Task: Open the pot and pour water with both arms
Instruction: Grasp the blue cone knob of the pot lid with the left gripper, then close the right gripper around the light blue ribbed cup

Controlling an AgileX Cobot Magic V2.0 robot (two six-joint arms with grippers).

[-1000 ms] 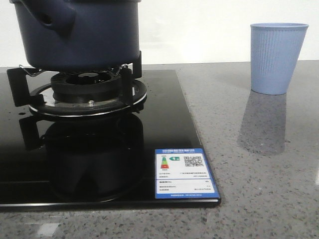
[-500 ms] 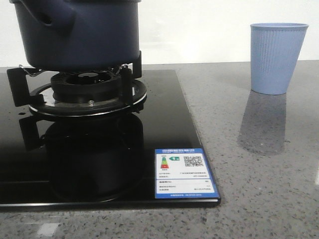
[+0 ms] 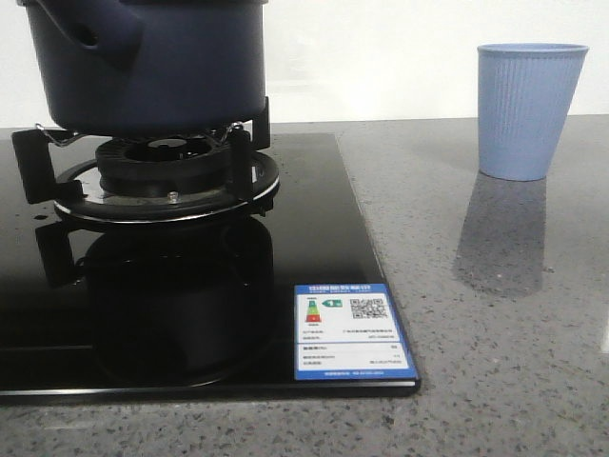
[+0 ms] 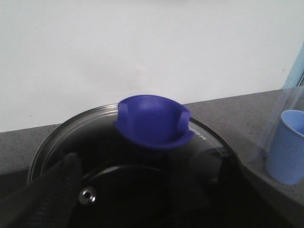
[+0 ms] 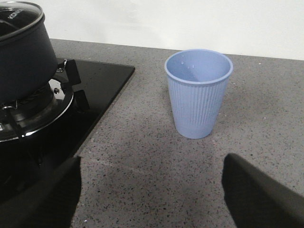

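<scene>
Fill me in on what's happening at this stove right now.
Nothing is being held yet. The pot sits on the burner of the black cooktop with its glass lid on. The left gripper hovers just above the lid's blue knob, open. The right gripper is open over the counter, facing the light blue cup, which stands upright to the right of the cooktop.

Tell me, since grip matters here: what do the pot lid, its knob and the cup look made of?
The lid looks like clear glass with a metal rim, reflective. The knob seems matte blue silicone or plastic. The cup appears to be ribbed matte plastic.
</scene>
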